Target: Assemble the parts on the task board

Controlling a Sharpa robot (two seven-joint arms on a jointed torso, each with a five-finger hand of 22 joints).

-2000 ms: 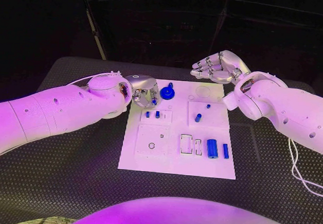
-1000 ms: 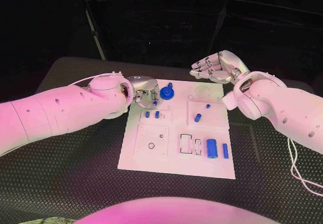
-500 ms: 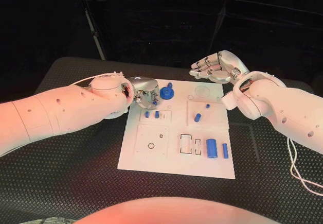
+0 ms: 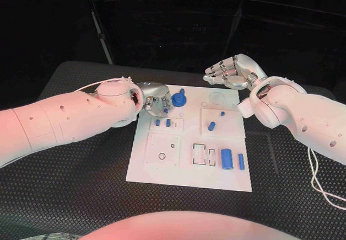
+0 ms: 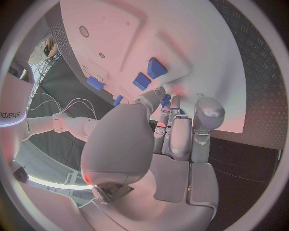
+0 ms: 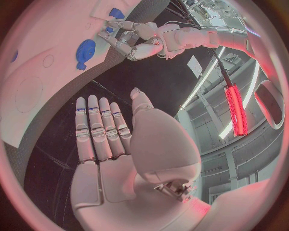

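Note:
The white task board [image 4: 190, 171] lies in the middle of the table. My left hand [image 4: 152, 97] hovers over its far left corner, fingers curled, and pinches a small blue part [image 5: 164, 100] at its fingertips [image 5: 175, 103]. Beside that hand a blue gear [image 4: 178, 100] sits on the board. Two short blue pegs [image 4: 162, 122] stand just nearer than the hand, and two more pegs [image 4: 212, 125] are on the right half. A blue cylinder [image 4: 226, 158] and a blue bar [image 4: 241, 161] lie near the right edge. My right hand [image 4: 234, 70] floats beyond the board's far edge, fingers straight and holding nothing.
Black ribbed table surface [image 4: 72, 190] surrounds the board. White cables [image 4: 320, 183] trail on the table at the right. Several vacant slots [image 4: 202, 154] and a square recess [image 4: 165, 151] mark the board's near half.

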